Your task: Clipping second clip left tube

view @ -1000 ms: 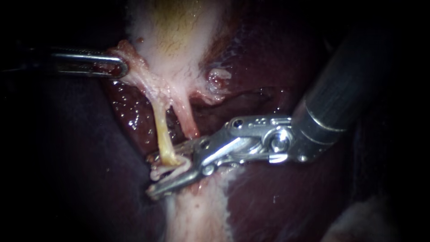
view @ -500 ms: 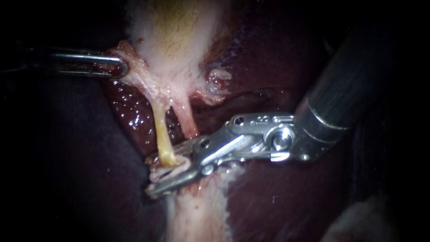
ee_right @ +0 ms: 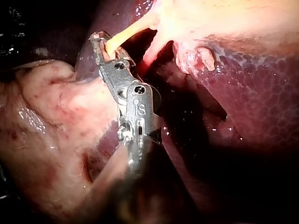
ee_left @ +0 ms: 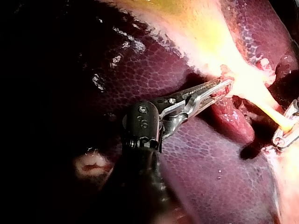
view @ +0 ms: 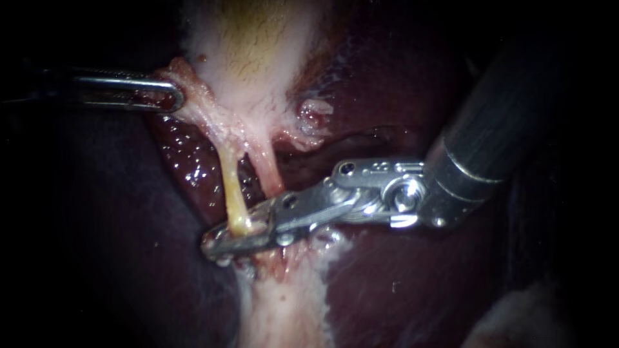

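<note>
Your left instrument [view: 173,100] grips the gallbladder [view: 251,51] while your right instrument [view: 222,243] is clamped on the left tube [view: 232,188], seemingly mid-clip; next, open those jaws and back away rightward.

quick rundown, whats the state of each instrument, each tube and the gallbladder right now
left instrument: jaws shut on the gallbladder at its edge
right instrument: jaws shut on the left tube, low on it
left tube: yellow, stretched taut, pinched between the right instrument's jaws
right tube: pink, taut, not gripped
gallbladder: pale, held at its edge by the left instrument
</note>
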Controlling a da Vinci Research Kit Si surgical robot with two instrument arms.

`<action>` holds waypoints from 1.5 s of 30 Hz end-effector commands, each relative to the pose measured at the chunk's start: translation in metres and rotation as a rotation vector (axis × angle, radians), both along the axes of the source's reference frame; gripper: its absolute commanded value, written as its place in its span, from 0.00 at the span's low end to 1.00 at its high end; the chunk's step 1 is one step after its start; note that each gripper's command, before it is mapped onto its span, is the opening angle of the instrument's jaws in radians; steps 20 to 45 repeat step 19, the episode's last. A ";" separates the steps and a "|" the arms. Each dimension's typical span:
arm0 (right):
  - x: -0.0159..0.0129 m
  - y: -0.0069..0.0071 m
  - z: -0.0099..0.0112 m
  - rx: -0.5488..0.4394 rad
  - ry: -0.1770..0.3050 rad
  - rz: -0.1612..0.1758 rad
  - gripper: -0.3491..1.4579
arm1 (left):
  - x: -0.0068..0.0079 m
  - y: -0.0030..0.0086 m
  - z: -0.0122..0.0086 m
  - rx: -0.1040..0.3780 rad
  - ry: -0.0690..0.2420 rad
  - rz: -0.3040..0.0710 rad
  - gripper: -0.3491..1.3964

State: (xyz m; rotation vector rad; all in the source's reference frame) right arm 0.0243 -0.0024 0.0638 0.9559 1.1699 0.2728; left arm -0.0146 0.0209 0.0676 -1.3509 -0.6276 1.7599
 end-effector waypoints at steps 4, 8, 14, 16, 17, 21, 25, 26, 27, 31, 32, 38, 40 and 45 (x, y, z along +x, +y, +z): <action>0.0000 -0.0001 0.0001 0.032 -0.009 -0.001 0.00 | 0.0000 0.0000 0.0000 0.000 0.000 0.000 0.00; 0.0000 -0.0002 0.0003 0.031 -0.009 -0.002 0.00 | 0.0000 0.0000 0.0000 0.000 0.000 0.000 0.00; 0.0000 -0.0001 0.0004 0.031 -0.009 -0.001 0.00 | 0.0000 0.0001 0.0001 0.000 0.000 0.000 0.00; 0.0000 -0.0001 0.0005 0.030 -0.009 -0.001 0.00 | 0.0000 0.0001 0.0001 0.000 0.000 0.000 0.00; 0.0000 -0.0001 0.0005 0.030 -0.009 -0.001 0.00 | 0.0000 0.0001 0.0001 0.000 0.000 0.000 0.00; -0.0001 -0.0001 0.0005 0.030 -0.009 -0.001 0.00 | 0.0000 0.0001 0.0001 0.000 0.000 0.000 0.00; -0.0001 -0.0001 0.0005 0.030 -0.009 -0.001 0.00 | 0.0000 0.0001 0.0001 0.000 0.000 0.000 0.00; -0.0001 -0.0001 0.0005 0.030 -0.009 -0.001 0.00 | 0.0000 0.0001 0.0001 0.000 0.000 0.000 0.00; -0.0001 -0.0001 0.0005 0.030 -0.009 -0.001 0.00 | 0.0000 0.0001 0.0001 0.000 0.000 0.000 0.00; -0.0001 -0.0001 0.0005 0.030 -0.009 -0.001 0.00 | 0.0000 0.0001 0.0001 0.000 0.000 0.000 0.00; -0.0001 -0.0001 0.0005 0.030 -0.009 -0.001 0.00 | 0.0000 0.0001 0.0001 0.000 0.000 0.000 0.00; -0.0001 -0.0001 0.0005 0.030 -0.009 -0.001 0.00 | 0.0000 0.0001 0.0001 0.000 0.000 0.000 0.00; -0.0001 -0.0001 0.0005 0.030 -0.009 -0.001 0.00 | 0.0000 0.0001 0.0001 0.000 0.000 0.000 0.00; -0.0001 -0.0001 0.0005 0.030 -0.009 -0.001 0.00 | 0.0000 0.0001 0.0001 0.000 0.000 0.000 0.00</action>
